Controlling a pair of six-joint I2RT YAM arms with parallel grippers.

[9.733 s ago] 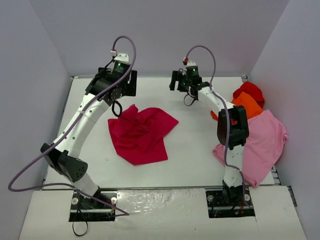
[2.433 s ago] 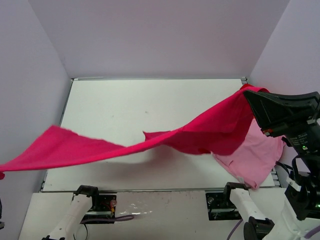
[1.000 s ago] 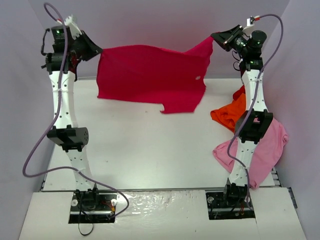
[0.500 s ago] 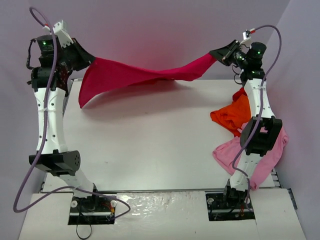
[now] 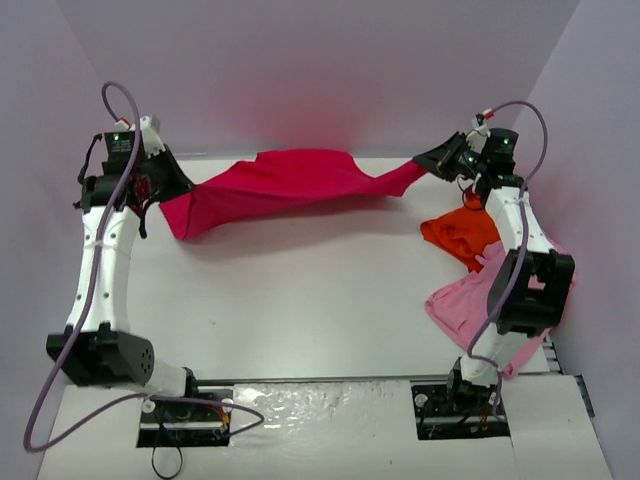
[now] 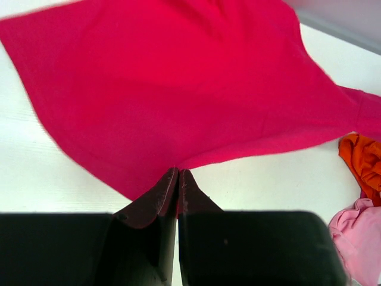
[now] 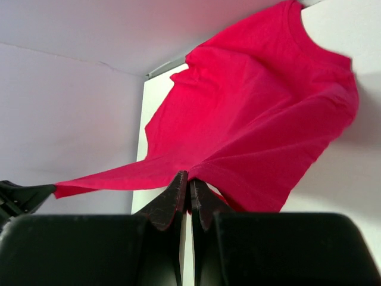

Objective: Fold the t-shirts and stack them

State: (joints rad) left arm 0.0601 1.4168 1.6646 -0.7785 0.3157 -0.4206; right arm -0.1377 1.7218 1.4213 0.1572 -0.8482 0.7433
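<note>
Raspberry-red t-shirt [image 5: 290, 185] is slung between the two arms over the far part of the table [image 5: 300, 300]. One corner is in the left gripper [image 5: 168, 192] and the other in the right gripper [image 5: 428, 162]. From each gripper the cloth runs inward toward the other and sags in the middle. Its lowest fold hangs just below and inward of the left gripper, and whether it brushes the table cannot be told.

Both wrist views show the jaws pressed tightly together on a thin pinch of red fabric. The left gripper [image 6: 177, 173] bites an edge, with the shirt spreading out ahead of it. The right gripper [image 7: 186, 176] holds another edge, with the body, a sleeve and the neck opening fanning away in front.

The shirt looks light, limp and unslippery, so it should drape and billow rather than hold a shape, and it is not fragile. Holds at edges or corners, well apart as here, probably suit it best, since tension between them would flatten it for folding.

The orange t-shirt [image 5: 460, 235] lies crumpled below and nearward of the right gripper. The pale pink t-shirt [image 5: 465, 300] lies nearer again, partly behind that arm.

No brand, print or legible writing shows, and no neck tag can be made out.
</note>
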